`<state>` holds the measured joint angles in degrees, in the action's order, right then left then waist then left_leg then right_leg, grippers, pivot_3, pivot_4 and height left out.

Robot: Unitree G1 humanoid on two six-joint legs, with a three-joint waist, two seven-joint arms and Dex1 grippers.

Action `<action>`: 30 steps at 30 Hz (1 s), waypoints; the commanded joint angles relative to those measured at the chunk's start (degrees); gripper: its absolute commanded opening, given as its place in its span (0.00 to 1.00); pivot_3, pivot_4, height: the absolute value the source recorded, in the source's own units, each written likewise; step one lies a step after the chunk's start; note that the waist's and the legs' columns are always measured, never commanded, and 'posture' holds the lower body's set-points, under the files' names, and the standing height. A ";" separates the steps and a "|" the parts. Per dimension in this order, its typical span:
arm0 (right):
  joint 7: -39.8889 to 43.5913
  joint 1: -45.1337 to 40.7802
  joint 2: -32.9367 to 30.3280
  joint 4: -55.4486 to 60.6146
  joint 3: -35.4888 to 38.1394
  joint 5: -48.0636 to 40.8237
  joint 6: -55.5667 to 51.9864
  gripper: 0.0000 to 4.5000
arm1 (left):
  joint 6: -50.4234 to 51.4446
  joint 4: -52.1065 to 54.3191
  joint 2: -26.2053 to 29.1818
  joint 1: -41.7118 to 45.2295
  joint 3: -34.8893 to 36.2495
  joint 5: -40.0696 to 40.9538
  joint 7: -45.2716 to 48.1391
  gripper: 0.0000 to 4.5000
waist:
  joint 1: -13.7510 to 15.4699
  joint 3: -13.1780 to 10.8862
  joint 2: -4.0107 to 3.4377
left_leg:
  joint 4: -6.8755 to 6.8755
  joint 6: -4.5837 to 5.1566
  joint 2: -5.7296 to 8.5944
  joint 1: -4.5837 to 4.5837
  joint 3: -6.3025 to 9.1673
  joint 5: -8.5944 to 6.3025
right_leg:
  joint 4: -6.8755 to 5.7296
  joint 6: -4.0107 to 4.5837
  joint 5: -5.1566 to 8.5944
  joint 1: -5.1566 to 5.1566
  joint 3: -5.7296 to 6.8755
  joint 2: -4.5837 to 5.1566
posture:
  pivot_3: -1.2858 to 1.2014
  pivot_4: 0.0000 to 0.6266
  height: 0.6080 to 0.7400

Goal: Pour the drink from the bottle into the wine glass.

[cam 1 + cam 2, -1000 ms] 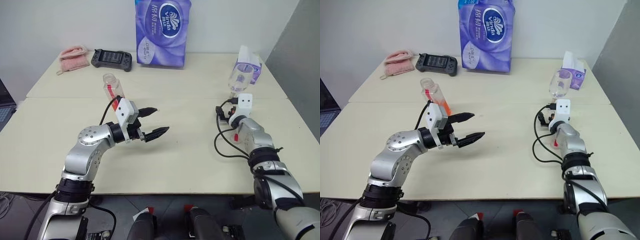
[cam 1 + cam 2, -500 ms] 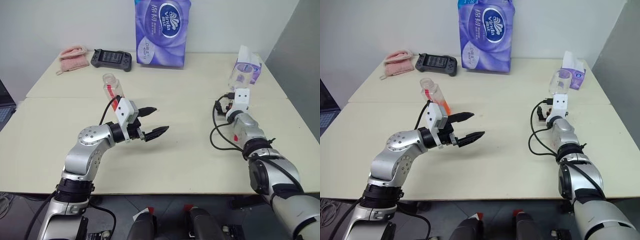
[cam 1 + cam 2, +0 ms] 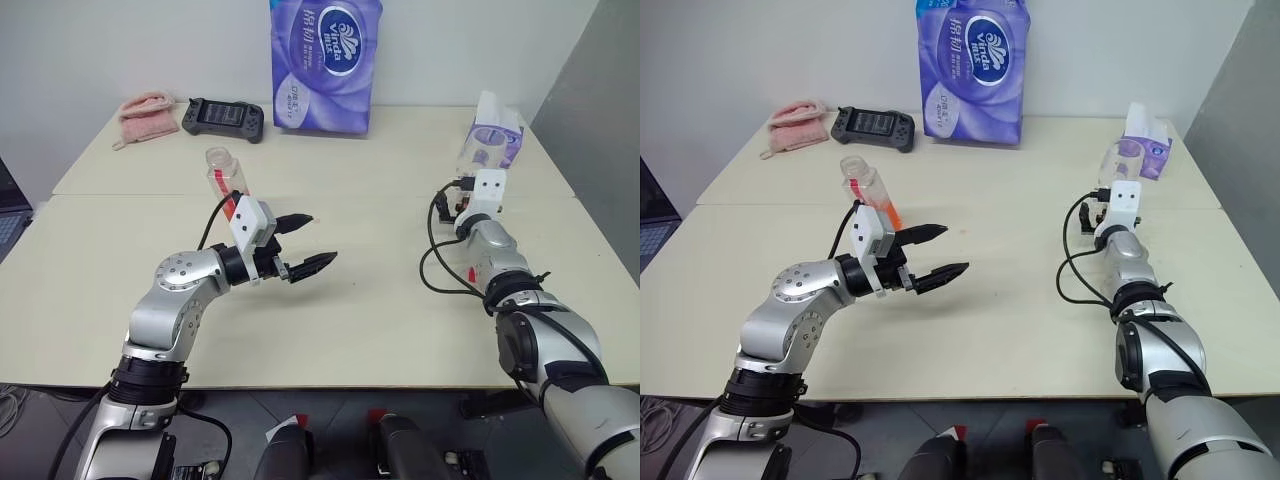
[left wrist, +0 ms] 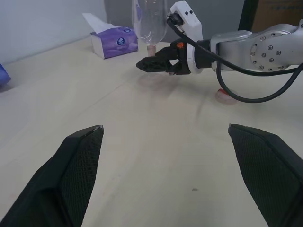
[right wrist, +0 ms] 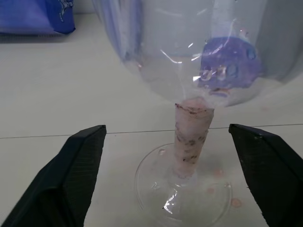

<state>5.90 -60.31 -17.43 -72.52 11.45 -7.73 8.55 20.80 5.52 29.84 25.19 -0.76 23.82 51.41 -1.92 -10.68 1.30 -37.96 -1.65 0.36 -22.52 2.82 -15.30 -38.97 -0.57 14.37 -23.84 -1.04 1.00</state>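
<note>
Glass (image 5: 189, 99) stands upright, its stem (image 5: 191, 137) between the right gripper's (image 4: 152, 64) spread fingers (image 5: 66, 179), which flank it without touching, near the tissue box (image 3: 495, 130). Bottle (image 3: 224, 180) stands upright on the table (image 3: 380, 300) behind the left gripper (image 3: 305, 243), whose fingers gape wide, empty, pointing away from it.

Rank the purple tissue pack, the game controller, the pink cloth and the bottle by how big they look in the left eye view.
1. Purple tissue pack, clearly largest.
2. Game controller.
3. Pink cloth, about like the controller; too close to separate.
4. Bottle, partly hidden.
</note>
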 commanded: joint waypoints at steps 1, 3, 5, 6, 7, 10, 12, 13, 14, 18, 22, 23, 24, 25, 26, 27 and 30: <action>0.49 -2.04 0.04 0.33 1.19 -0.01 2.08 0.72 | -1.09 0.77 0.40 0.90 0.82 -0.05 0.17 1.00 | 0.00 0.00 0.00 | 0.00 0.00 0.00 0.00 0.01 0.00 | 0.00 0.00 0.00 0.00 0.00 0.00 | 0.52 0.24 1.00; 0.45 -2.22 -0.04 0.24 1.29 0.14 2.18 0.56 | -1.15 0.59 0.31 1.03 0.71 -0.12 0.17 1.00 | 0.00 0.00 0.00 | 0.00 0.00 0.00 0.00 0.00 0.00 | 0.00 0.00 0.00 0.00 0.01 0.00 | 0.52 0.24 1.00; 0.39 -2.24 -0.10 0.17 1.31 0.32 2.19 0.39 | -1.16 0.52 0.23 1.14 0.65 -0.14 0.14 1.00 | 0.00 0.00 0.00 | 0.00 0.00 0.00 0.00 0.00 0.00 | 0.00 0.00 0.00 0.00 0.00 0.00 | 0.52 0.24 1.00; 0.39 -2.24 -0.11 0.16 1.34 0.39 2.24 0.31 | -1.18 0.49 0.20 1.18 0.62 -0.16 0.12 1.00 | 0.00 0.00 0.00 | 0.00 0.00 0.00 0.00 0.00 0.00 | 0.00 0.00 0.00 0.00 0.00 0.00 | 0.52 0.24 1.00; 0.44 -2.21 -0.08 0.19 1.40 0.40 2.46 0.23 | -1.21 0.50 0.18 1.18 0.62 -0.17 0.10 1.00 | -0.01 0.00 0.00 | 0.00 0.00 0.00 0.01 0.00 0.00 | 0.00 0.00 0.00 0.00 0.00 0.00 | 0.52 0.24 1.00; 0.81 -2.19 0.01 0.19 1.49 0.38 2.75 0.02 | -1.25 0.60 0.12 1.03 0.61 -0.19 0.01 1.00 | -0.02 -0.01 -0.01 | 0.01 0.00 0.00 0.00 0.00 0.00 | 0.00 0.00 0.00 0.00 0.00 0.00 | 0.52 0.24 1.00; 1.09 -2.21 0.11 0.15 1.60 0.27 2.75 0.02 | -1.29 0.61 0.13 0.89 0.59 -0.19 0.05 1.00 | -0.01 -0.01 -0.01 | 0.01 0.00 0.00 0.00 0.00 0.00 | 0.00 0.00 0.00 -0.01 0.00 0.00 | 0.52 0.24 1.00; 1.25 -2.21 0.21 0.18 1.54 0.31 2.79 0.02 | -1.31 0.65 0.20 0.78 0.59 -0.18 0.16 1.00 | -0.01 -0.01 -0.01 | 0.01 0.00 0.00 0.00 0.00 0.00 | 0.00 0.00 0.00 0.00 0.00 0.00 | 0.52 0.24 1.00; 1.55 -2.21 0.33 0.25 1.46 0.34 2.88 0.02 | -1.30 0.74 0.28 0.67 0.60 -0.15 0.24 1.00 | -0.01 -0.01 -0.01 | 0.01 0.00 0.00 0.00 0.00 0.00 | 0.00 0.00 0.00 -0.01 0.00 0.00 | 0.52 0.24 1.00; 4.59 -2.58 1.83 1.63 -0.49 1.51 3.79 0.02 | -0.22 3.40 1.33 -1.96 2.23 1.00 0.03 1.00 | -0.20 -0.01 -0.01 | 0.02 0.00 -0.01 0.01 0.00 0.00 | 0.00 0.00 0.00 -0.01 0.00 0.00 | 0.52 0.24 1.00; 13.60 -2.75 6.33 4.43 -3.13 1.78 2.78 0.02 | 0.51 9.27 3.75 -11.95 5.95 2.50 -0.17 1.00 | -1.98 -0.02 -0.04 | 0.12 0.00 -0.08 -0.02 -0.06 0.00 | -0.03 0.00 0.00 -0.20 -0.11 -0.01 | 0.52 0.24 1.00; 15.35 -2.51 7.60 5.45 -4.10 2.17 2.79 0.02 | 0.48 10.66 4.05 -14.96 7.41 2.89 -0.71 1.00 | -2.19 -0.03 -0.06 | 0.13 0.00 -0.11 -0.01 -0.07 0.00 | -0.06 0.01 -0.01 -0.22 -0.12 -0.02 | 0.52 0.24 1.00; 16.89 -2.26 8.87 6.54 -5.00 2.55 2.79 0.02 | 0.73 12.04 4.11 -17.81 9.10 3.54 -1.54 1.00 | -2.43 -0.05 -0.08 | 0.14 0.00 -0.12 -0.01 -0.06 0.00 | -0.07 0.01 -0.01 -0.22 -0.12 -0.02 | 0.52 0.24 1.00; 18.13 -1.99 10.12 7.68 -5.90 2.86 2.67 0.02 | 0.62 13.21 4.01 -20.40 10.63 3.52 -2.82 1.00 | -2.64 -0.05 -0.09 | 0.15 0.00 -0.16 -0.07 -0.01 0.00 | -0.05 0.03 -0.01 -0.28 -0.12 -0.02 | 0.52 0.24 1.00; 18.90 -1.75 11.14 8.66 -6.54 3.01 2.63 0.02 | -0.01 14.01 3.79 -22.47 11.75 2.79 -4.27 1.00 | -2.60 -0.07 -0.12 | 0.14 0.00 -0.18 -0.09 0.03 0.00 | -0.07 0.05 -0.02 -0.29 -0.13 -0.03 | 0.52 0.24 1.00; 19.40 -1.53 12.12 9.52 -7.31 3.35 2.57 0.02 | -0.96 14.69 3.30 -24.45 12.84 2.06 -5.75 1.00 | -2.48 -0.08 -0.14 | 0.13 0.00 -0.17 -0.11 0.10 0.00 | -0.06 0.05 -0.02 -0.27 -0.12 -0.02 | 0.52 0.24 1.00; 20.74 -0.76 15.66 11.87 -10.76 5.16 1.94 0.02 | -3.14 17.98 0.93 -31.57 15.76 1.35 -9.65 1.00 | -2.04 -0.08 -0.14 | 0.09 -0.01 -0.10 -0.16 0.19 0.00 | -0.04 0.06 -0.02 -0.27 -0.07 0.04 | 0.52 0.24 1.00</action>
<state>25.58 -60.72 -2.19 -63.99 1.81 -3.35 10.09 19.60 19.79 31.30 -5.16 13.05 25.37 43.56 -3.96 -10.76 1.16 -37.86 -1.66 0.28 -22.68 3.01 -15.30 -38.97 -0.52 14.35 -24.10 -1.11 1.07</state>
